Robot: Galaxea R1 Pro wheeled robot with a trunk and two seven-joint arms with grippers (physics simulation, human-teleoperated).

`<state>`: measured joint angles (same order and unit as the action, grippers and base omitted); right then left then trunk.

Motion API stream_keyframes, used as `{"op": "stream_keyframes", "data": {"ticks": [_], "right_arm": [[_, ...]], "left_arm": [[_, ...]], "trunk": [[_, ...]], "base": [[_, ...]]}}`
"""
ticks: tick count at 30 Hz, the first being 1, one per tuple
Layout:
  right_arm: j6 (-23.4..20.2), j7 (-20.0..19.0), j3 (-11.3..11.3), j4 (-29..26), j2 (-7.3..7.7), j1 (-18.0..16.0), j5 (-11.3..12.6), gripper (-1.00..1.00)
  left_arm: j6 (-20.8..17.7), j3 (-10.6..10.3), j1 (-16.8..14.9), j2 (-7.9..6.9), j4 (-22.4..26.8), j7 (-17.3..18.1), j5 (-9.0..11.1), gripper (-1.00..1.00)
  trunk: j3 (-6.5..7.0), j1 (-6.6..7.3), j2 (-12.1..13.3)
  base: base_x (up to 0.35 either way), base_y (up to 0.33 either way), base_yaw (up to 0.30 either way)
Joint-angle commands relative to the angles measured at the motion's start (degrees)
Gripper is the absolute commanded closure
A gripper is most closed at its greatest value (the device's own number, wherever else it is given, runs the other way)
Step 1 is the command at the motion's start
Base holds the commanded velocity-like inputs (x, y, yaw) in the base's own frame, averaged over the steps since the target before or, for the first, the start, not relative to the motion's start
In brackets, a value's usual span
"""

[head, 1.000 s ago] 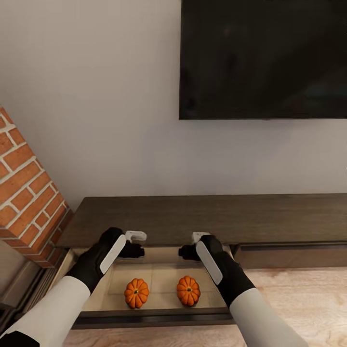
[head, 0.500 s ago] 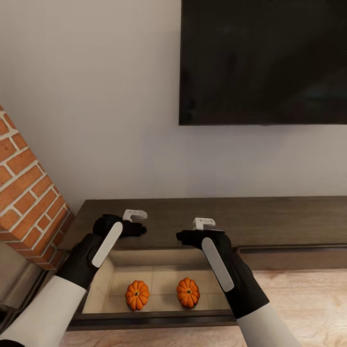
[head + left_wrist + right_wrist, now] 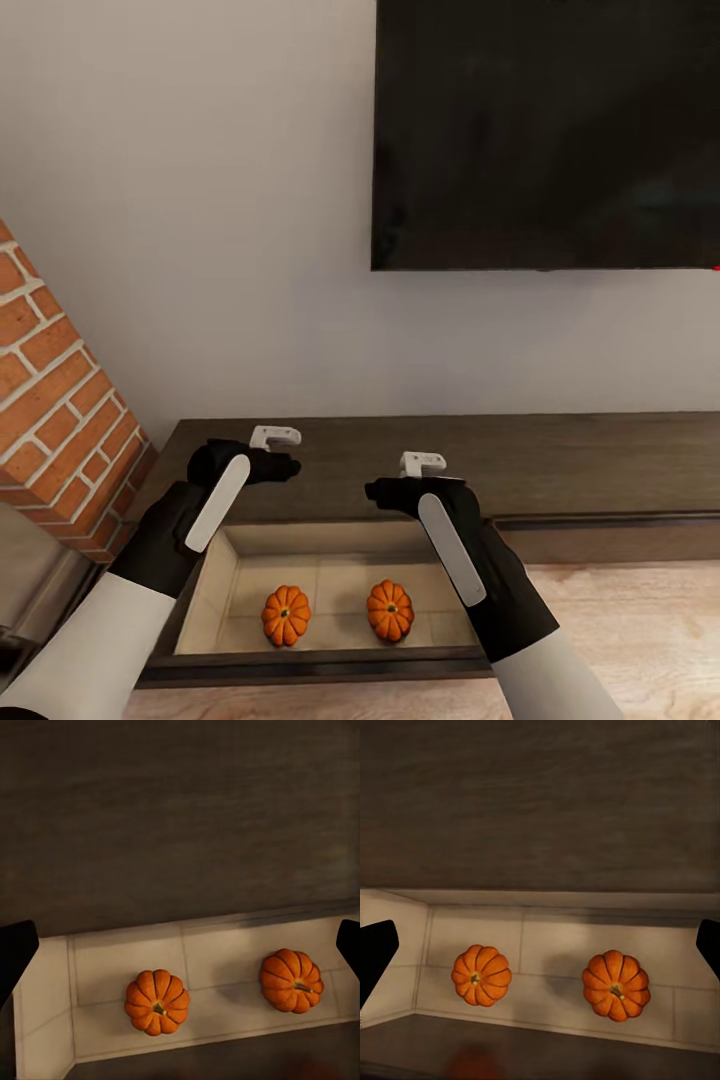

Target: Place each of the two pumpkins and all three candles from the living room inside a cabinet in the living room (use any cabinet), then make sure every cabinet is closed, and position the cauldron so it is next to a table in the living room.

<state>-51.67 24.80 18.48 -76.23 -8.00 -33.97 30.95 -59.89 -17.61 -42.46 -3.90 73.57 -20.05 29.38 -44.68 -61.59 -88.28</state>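
Observation:
Two orange ribbed pumpkins lie side by side on the pale floor of an open drawer in the long dark-brown cabinet. The left wrist view shows the pumpkins, and so does the right wrist view. My left gripper and right gripper hover above the cabinet top at the drawer's back edge. Both are open and hold nothing, their dark fingertips spread wide. The candles, cauldron and table are out of view.
A large black TV hangs on the white wall above the cabinet. A red brick fireplace corner juts out at the left. To the right of the open drawer is a shut drawer front, with light wood floor below.
Both arms have risen out of the drawer to above the cabinet top, the left one further back. The camera has tilted up slightly. The pumpkins have stayed put.

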Motion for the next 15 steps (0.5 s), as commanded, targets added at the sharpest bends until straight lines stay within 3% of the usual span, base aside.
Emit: {"op": "stream_keyframes", "data": {"ticks": [1,7,15], "right_arm": [[-0.1,0.6,0.1,-0.1,0.0,0.0,0.6,-1.0],[0.0,0.6,0.1,0.0,0.01,0.0,0.6,-1.0],[0.0,0.6,0.1,0.0,0.01,0.0,0.6,-1.0]], "left_arm": [[-0.1,-0.1,-0.1,-0.06,0.1,-0.6,0.6,-1.0],[-0.1,-0.1,-0.1,-0.05,0.0,-0.6,0.6,-1.0],[-0.1,-0.1,-0.1,-0.04,0.0,-0.6,0.6,-1.0]], "trunk": [[0.14,0.23,0.4],[1.21,1.55,2.8],[2.65,3.3,6.0]], "base": [[0.0,0.0,0.0],[-0.037,0.0,0.0],[-0.248,0.0,0.0]]}}
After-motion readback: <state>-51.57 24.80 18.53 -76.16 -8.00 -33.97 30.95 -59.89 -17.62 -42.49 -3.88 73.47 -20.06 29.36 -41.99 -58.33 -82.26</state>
